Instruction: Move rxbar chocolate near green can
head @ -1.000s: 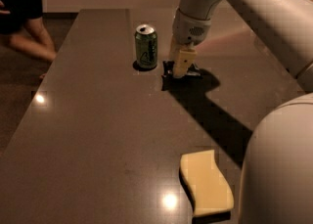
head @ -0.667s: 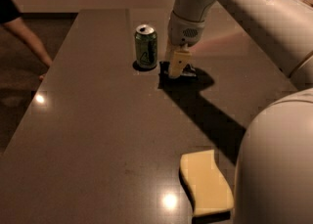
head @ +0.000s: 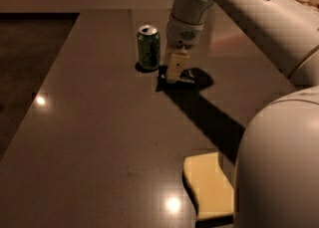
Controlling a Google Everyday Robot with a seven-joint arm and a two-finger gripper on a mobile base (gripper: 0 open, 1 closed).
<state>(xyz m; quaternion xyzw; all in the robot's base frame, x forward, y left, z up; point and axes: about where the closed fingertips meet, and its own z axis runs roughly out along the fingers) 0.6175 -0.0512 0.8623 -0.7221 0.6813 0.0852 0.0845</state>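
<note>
The green can [head: 148, 48] stands upright at the far middle of the dark table [head: 99, 137]. The rxbar chocolate [head: 186, 76] is a small dark bar lying flat on the table just right of the can, mostly covered by my gripper and its shadow. My gripper [head: 174, 68] points straight down onto the bar's left end, a short gap from the can. The bar's wrapper lettering is hidden.
A pale yellow wavy sponge [head: 208, 186] lies near the table's front right. My arm [head: 249, 8] reaches in from the upper right and my white base [head: 279, 162] fills the lower right. The table's left edge drops to a dark floor.
My gripper has shifted slightly left, toward the can, staying low over the bar. The person at the far left is out of view now. Can and sponge have not moved.
</note>
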